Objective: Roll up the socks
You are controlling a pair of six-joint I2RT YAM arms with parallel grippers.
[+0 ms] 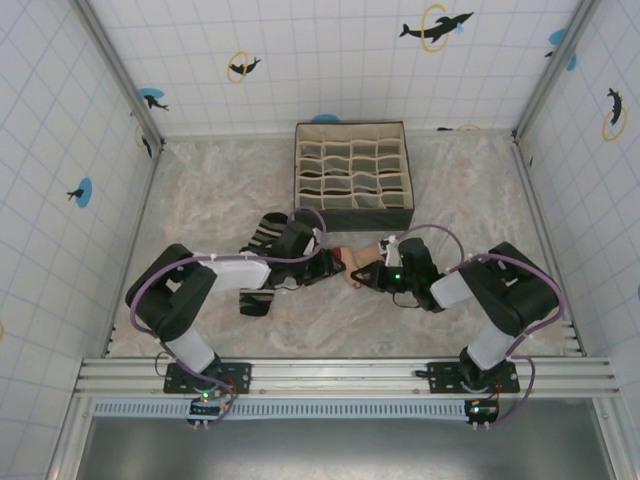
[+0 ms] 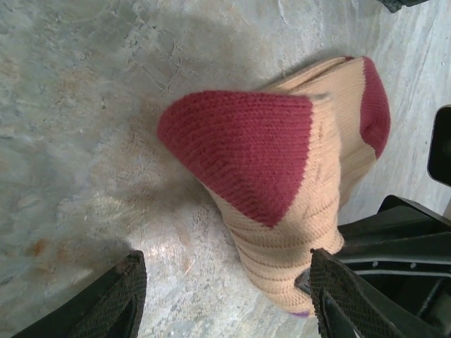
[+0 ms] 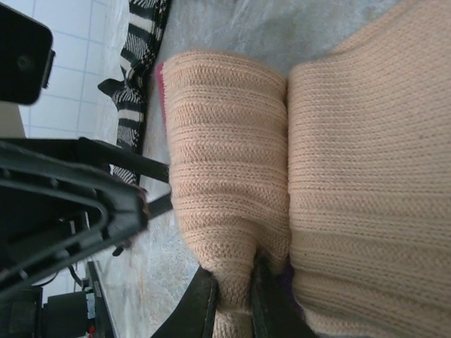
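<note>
The peach sock [image 1: 356, 262] lies bunched between the two grippers at the table's middle. In the left wrist view the peach sock [image 2: 296, 176] is folded over, its dark red heel patch facing up. My left gripper [image 2: 225, 299] stands open, its right finger [image 2: 345, 296] touching the sock's lower fold. My right gripper [image 3: 235, 306] is shut on a pinched fold of the peach sock [image 3: 225, 169]. The black sock with grey-white stripes [image 1: 268, 232] lies under the left arm, and the black striped sock [image 3: 137, 70] shows at the upper left of the right wrist view.
A dark fabric organiser box [image 1: 354, 176] with several beige compartments stands at the back of the marbled table [image 1: 210, 190]. Tiled walls close in the left, right and back sides. Both arms crowd the table's middle.
</note>
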